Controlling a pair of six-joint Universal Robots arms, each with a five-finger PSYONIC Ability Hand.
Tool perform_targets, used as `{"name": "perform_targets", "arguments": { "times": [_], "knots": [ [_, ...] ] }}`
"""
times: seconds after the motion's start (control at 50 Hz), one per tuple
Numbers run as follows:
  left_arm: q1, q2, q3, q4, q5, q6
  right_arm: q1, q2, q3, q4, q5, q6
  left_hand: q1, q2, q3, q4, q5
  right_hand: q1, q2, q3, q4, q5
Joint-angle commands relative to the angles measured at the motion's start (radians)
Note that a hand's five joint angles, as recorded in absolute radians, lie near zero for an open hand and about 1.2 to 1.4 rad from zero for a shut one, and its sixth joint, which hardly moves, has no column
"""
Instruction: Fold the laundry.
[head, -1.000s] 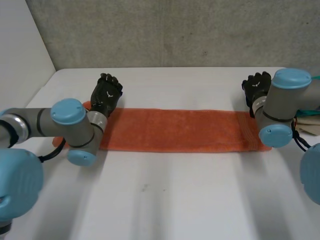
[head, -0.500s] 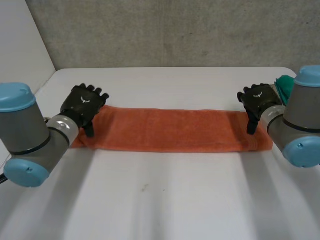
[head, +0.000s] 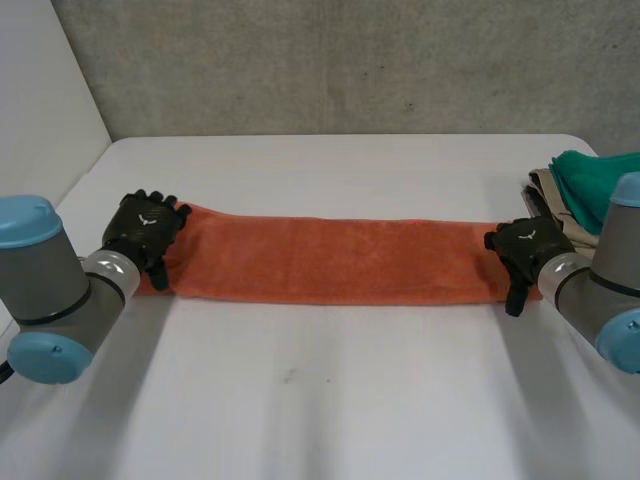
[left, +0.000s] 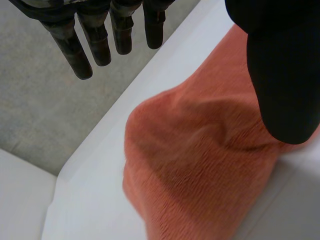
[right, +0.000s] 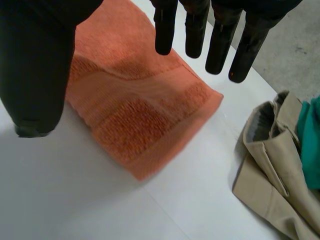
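- Long orange terry-cloth towel (head: 340, 260): lies flat as a narrow folded strip across the white table (head: 330, 400); runs from one hand to the other.
- Left hand (head: 145, 225): sits over the towel's left end; in the left wrist view its fingers (left: 97, 37) are straight and spread away from the thumb (left: 280, 75); the bunched, rounded towel end (left: 200, 165) lies below the gap between them; nothing is grasped.
- Right hand (head: 525, 245): sits over the towel's right end; in the right wrist view its fingers (right: 217, 40) are straight and held apart from the thumb (right: 40, 65); the towel's banded corner (right: 140, 115) lies flat under the palm; nothing is grasped.
- Beige garment (right: 270, 170): crumpled on the table just beyond the towel's right end, apart from it; a teal-green cloth (head: 590, 180) rests on it.
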Motion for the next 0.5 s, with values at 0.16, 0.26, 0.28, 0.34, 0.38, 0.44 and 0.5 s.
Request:
{"name": "perform_targets", "arguments": {
  "times": [0.16,0.26,0.28,0.34,0.38,0.44,0.5],
  "knots": [
    [-0.036,0.073,-0.056,-0.001,-0.001,-0.078,-0.052,0.085,-0.037,-0.094,-0.01,-0.013,0.023,0.011,0.002,0.008,-0.008,1.129,1.082,1.08,1.082,1.084],
    [-0.033,0.106,-0.065,-0.001,-0.003,-0.078,-0.112,0.054,-0.007,-0.088,-0.016,-0.015,0.023,0.011,0.002,0.008,-0.008,1.129,1.082,1.08,1.082,1.084],
    [-0.031,0.112,-0.065,-0.002,-0.003,-0.078,-0.121,0.042,0.001,-0.085,-0.018,-0.019,0.021,0.009,-0.001,0.005,-0.011,1.129,1.082,1.08,1.082,1.084],
    [-0.024,0.137,-0.068,-0.002,-0.004,-0.078,-0.176,-0.029,0.042,-0.068,-0.019,-0.067,0.02,0.009,-0.001,0.005,-0.011,1.129,1.082,1.08,1.082,1.084],
    [-0.024,0.149,-0.071,-0.002,-0.004,-0.08,-0.24,-0.068,0.073,-0.062,-0.019,-0.145,0.02,0.009,-0.001,0.005,-0.011,1.129,1.082,1.08,1.082,1.084],
    [-0.016,0.172,-0.076,-0.004,-0.006,-0.083,-0.32,-0.093,0.1,-0.063,-0.012,-0.27,0.02,0.009,-0.001,0.005,-0.011,1.129,1.082,1.08,1.082,1.084],
    [0.004,0.194,-0.09,-0.004,-0.004,-0.09,-0.374,-0.096,0.104,-0.065,-0.006,-0.357,0.018,0.006,-0.004,0.002,-0.014,1.129,1.082,1.08,1.082,1.084]
  ]
}}
